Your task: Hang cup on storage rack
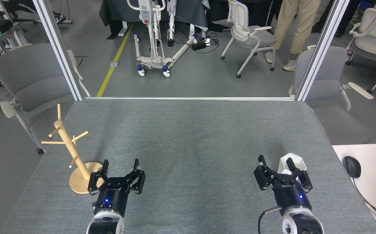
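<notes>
The grey tabletop (188, 136) is carrying the storage rack (74, 152) at its near left and the cup (292, 164) near right. The right tool (277, 170), jaws apart, is well above the table, partly hiding the cup. It is not yet in place to close on the cup's wall. The left tool (120, 171) is idling, jaws apart.

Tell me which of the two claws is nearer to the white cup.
The right claw: its open fingers are well above the table, one finger crossing in front of the cup. The left claw is open beside the storage rack, far from the cup.
</notes>
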You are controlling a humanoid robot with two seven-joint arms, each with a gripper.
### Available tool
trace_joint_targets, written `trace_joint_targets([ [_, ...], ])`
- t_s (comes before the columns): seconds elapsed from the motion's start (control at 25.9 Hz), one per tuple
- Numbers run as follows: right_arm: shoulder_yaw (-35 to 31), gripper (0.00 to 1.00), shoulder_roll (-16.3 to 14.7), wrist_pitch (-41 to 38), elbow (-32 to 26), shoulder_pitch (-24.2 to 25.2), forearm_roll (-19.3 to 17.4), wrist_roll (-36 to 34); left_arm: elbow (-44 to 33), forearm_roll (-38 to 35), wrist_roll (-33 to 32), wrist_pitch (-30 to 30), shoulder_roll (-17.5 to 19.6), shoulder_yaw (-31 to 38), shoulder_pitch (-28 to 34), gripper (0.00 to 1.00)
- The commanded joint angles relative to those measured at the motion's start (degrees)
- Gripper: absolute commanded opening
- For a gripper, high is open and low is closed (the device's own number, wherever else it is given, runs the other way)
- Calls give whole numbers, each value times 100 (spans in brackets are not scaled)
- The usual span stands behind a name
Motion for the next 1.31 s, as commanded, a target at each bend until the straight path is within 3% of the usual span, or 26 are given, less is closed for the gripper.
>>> trace_joint_targets([
  [0.0,0,100,3,-4,4,-9,-1,-1,-16,-5,18,16,10,0,12,99],
  [1.04,0,100,-85,22,13,-106,8,-1,-86,21,36,-37,1,-9,39,99],
  [1.28,-18,100,-419,14,4,-115,8,-1,-60,12,36,-37,1,-9,30,99],
])
